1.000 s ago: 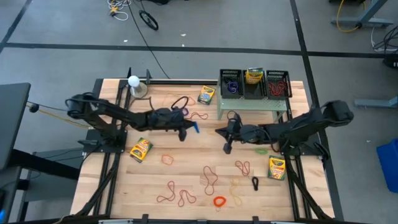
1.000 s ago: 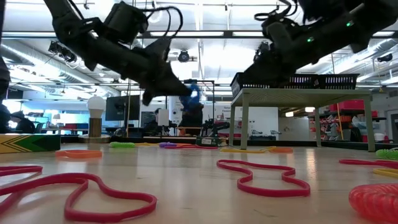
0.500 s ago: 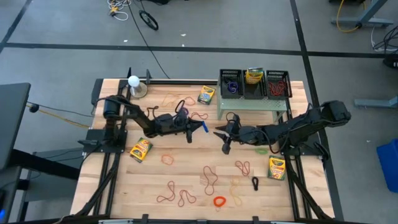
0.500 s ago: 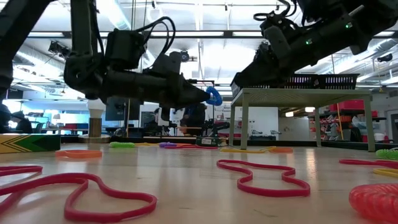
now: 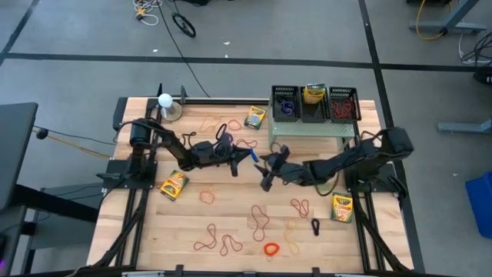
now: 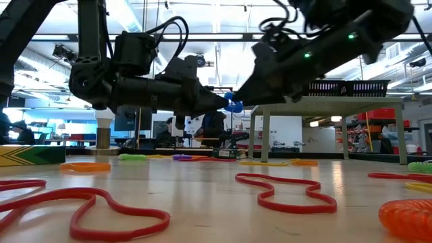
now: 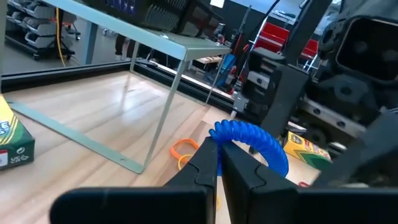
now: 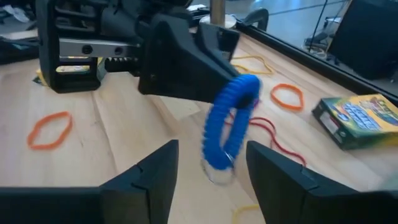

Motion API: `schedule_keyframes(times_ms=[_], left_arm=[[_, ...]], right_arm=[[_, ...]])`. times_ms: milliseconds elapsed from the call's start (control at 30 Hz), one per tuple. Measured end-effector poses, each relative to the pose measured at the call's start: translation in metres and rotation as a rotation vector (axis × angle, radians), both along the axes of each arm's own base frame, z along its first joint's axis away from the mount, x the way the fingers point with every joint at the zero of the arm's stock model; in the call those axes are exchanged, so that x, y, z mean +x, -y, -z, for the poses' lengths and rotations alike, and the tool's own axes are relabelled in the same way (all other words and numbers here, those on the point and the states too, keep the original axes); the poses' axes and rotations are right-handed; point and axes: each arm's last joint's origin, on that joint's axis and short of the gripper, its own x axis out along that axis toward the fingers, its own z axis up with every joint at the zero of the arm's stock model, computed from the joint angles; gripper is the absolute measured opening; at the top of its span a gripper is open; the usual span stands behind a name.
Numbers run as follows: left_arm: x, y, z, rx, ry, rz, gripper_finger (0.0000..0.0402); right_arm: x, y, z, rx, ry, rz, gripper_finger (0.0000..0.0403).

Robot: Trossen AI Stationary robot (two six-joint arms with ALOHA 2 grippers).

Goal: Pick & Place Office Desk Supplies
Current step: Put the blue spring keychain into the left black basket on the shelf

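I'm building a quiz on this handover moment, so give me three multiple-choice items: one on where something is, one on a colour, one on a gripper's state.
1. Where is the blue ring?
A. in a black bin
B. held above the table between the arms
C. flat on the table

2. What colour is the coiled ring at the table's near edge in the high view?
A. orange
B. green
C. white

3. How is the right gripper?
A. shut on the ring
B. not in view
C. open

Answers: 1 B, the left gripper pinches the ring in the air; 2 A, it shows orange on the wood; 3 C, its fingers stand apart on either side of the ring.
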Motion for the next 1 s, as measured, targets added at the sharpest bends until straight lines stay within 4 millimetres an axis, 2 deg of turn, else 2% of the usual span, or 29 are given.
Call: schedule_keyframes(times_ms=[100, 167, 333, 433, 567, 667, 833, 1000], left_arm=[[0.0, 0.002, 0.0, 0.0, 0.002, 0.005, 0.0013], [0.001, 0.004, 0.0, 0.002, 0.002, 0.01, 0.0013], [0.001, 0.005, -0.001, 0.003, 0.007, 0.056, 0.0016], [0.001, 0.006, -0.001, 0.0, 0.007, 0.089, 0.0032], [-0.007, 0.004, -0.003, -0.013, 0.002, 0.117, 0.0073], [-0.022, 0.0, -0.008, -0.012, -0.003, 0.108, 0.0109], [-0.05, -0.006, -0.014, 0.03, -0.014, 0.076, 0.016], [-0.061, -0.005, -0.009, 0.154, -0.077, 0.085, 0.0175]], right_arm=[[0.011, -0.002, 0.001, -0.02, -0.008, 0.008, 0.0192], [0.013, -0.002, 0.001, -0.032, -0.011, 0.025, 0.0173], [0.013, -0.001, 0.001, -0.051, -0.014, 0.047, 0.0079], [0.013, -0.003, 0.001, -0.062, -0.019, 0.038, 0.0026], [0.009, -0.007, -0.006, -0.092, -0.021, 0.044, 0.0033], [0.002, -0.007, -0.019, -0.08, -0.014, 0.046, 0.0043], [-0.015, -0.005, -0.055, -0.095, 0.039, 0.056, 0.0025], [-0.03, 0.01, -0.102, -0.174, 0.036, 0.119, 0.0027]])
